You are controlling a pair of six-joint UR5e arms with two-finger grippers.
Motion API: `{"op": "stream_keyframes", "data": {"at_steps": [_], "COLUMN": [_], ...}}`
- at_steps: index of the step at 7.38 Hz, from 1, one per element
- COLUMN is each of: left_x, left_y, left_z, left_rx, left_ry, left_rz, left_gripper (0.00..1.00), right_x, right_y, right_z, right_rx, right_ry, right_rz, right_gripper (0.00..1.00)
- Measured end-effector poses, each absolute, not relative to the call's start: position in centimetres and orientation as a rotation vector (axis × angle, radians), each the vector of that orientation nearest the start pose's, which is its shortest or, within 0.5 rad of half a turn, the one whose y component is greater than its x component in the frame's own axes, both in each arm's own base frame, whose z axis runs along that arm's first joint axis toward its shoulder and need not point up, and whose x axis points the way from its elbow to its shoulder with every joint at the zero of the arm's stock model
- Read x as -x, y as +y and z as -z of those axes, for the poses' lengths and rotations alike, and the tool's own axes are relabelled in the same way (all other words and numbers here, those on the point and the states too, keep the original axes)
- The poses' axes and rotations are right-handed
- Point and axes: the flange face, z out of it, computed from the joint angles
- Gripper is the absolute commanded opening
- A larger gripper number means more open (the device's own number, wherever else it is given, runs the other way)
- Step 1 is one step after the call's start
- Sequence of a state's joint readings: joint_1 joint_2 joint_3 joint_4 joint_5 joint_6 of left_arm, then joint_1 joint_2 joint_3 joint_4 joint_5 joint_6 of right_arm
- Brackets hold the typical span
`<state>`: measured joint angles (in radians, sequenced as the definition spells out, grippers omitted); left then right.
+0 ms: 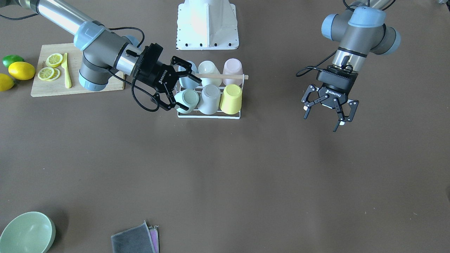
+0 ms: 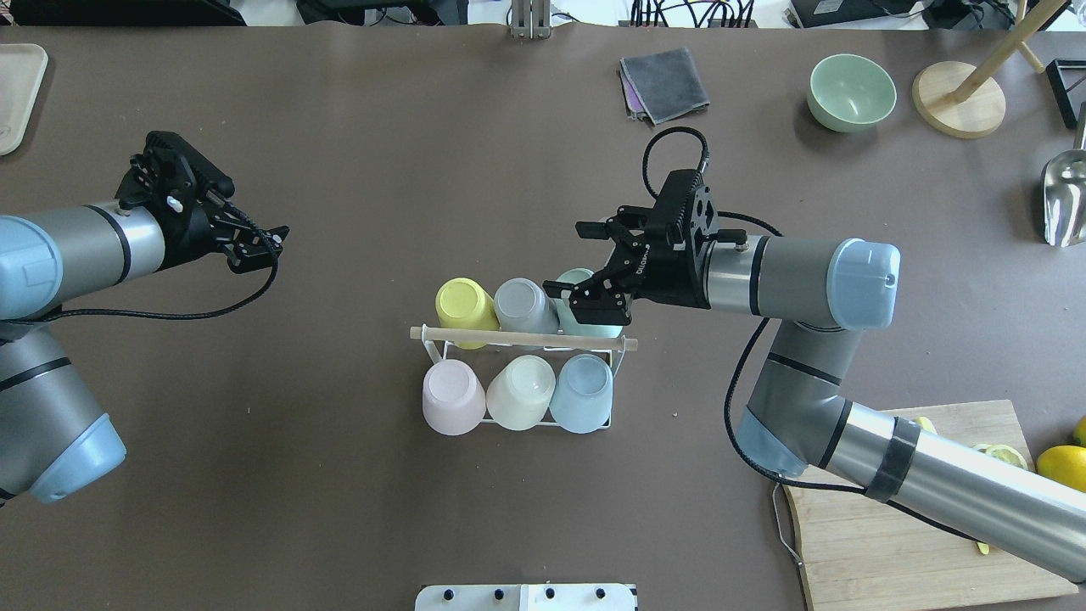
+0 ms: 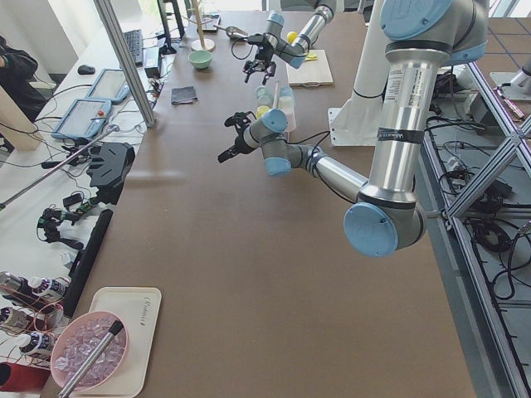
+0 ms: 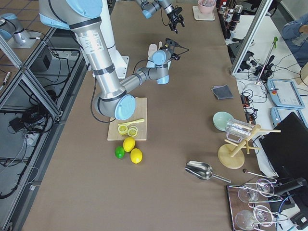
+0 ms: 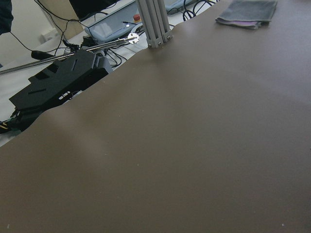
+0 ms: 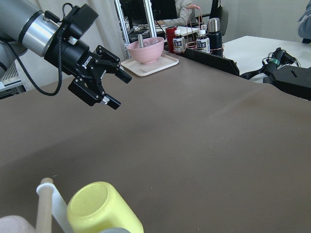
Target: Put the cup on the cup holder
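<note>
On my feed the cup holder [image 1: 211, 116] stands on the tabletop [image 1: 225, 168] just in front of the robot's base, and six cups sit upside down on its pegs, three on each side of the wooden rod [image 1: 225, 76]. The green cup [image 1: 189, 101] is on the holder, at the robot's right end of the row farther from the base, with the grey cup [image 1: 210, 99] and the yellow cup [image 1: 231, 99] next to it. My right end effector [image 1: 186, 92] is released, jaws spread wide at that end of the rack. One finger lies over the green cup and the other over the blue cup [image 2: 584, 390] in the front-facing view; I cannot tell whether either touches. My left end effector [image 1: 328, 117] hangs with jaws apart and nothing between them, well apart from the holder.
</note>
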<state>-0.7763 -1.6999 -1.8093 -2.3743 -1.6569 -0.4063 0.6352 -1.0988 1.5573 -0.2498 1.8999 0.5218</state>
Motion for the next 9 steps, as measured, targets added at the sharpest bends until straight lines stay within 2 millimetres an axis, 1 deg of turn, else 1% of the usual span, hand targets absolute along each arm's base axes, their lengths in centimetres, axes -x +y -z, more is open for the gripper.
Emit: {"op": "stream_keyframes", "data": {"at_steps": [2, 3, 4, 5, 6, 7, 8, 9], "left_x": [-21.6, -17.5, -14.3, -11.1, -8.1, -5.8, -4.4, -3.1], "left_y": [-50.7, -51.7, -51.4, -49.6, -46.5, -43.3, -41.7, -41.5], "left_z": [-41.7, -42.9, -45.0, -48.7, -53.5, -57.7, -59.8, -60.8], "left_rx": [-0.788, -0.699, -0.602, -0.489, -0.376, -0.274, -0.196, -0.114], "left_ry": [0.774, 0.784, 0.801, 0.824, 0.836, 0.834, 0.832, 0.835], "left_rz": [-0.348, -0.303, -0.262, -0.216, -0.159, -0.102, -0.05, 0.011], "left_gripper": [0.98, 0.98, 0.98, 0.98, 0.98, 0.98, 0.98, 0.98], "right_x": [39.0, 36.6, 34.5, 32.7, 31.4, 30.3, 29.2, 27.7], "right_y": [-48.1, -49.8, -51.5, -53.3, -54.8, -55.6, -55.8, -55.9], "right_z": [-23.2, -22.7, -23.0, -24.1, -25.4, -26.8, -28.2, -30.0], "right_rx": [-1.014, -0.916, -0.816, -0.707, -0.582, -0.46, -0.359, -0.249], "right_ry": [-1.285, -1.209, -1.127, -1.037, -0.948, -0.873, -0.83, -0.811], "right_rz": [0.604, 0.563, 0.506, 0.44, 0.379, 0.329, 0.294, 0.257], "right_gripper": [1.0, 1.0, 1.0, 1.0, 1.0, 1.0, 1.0, 1.0]}}
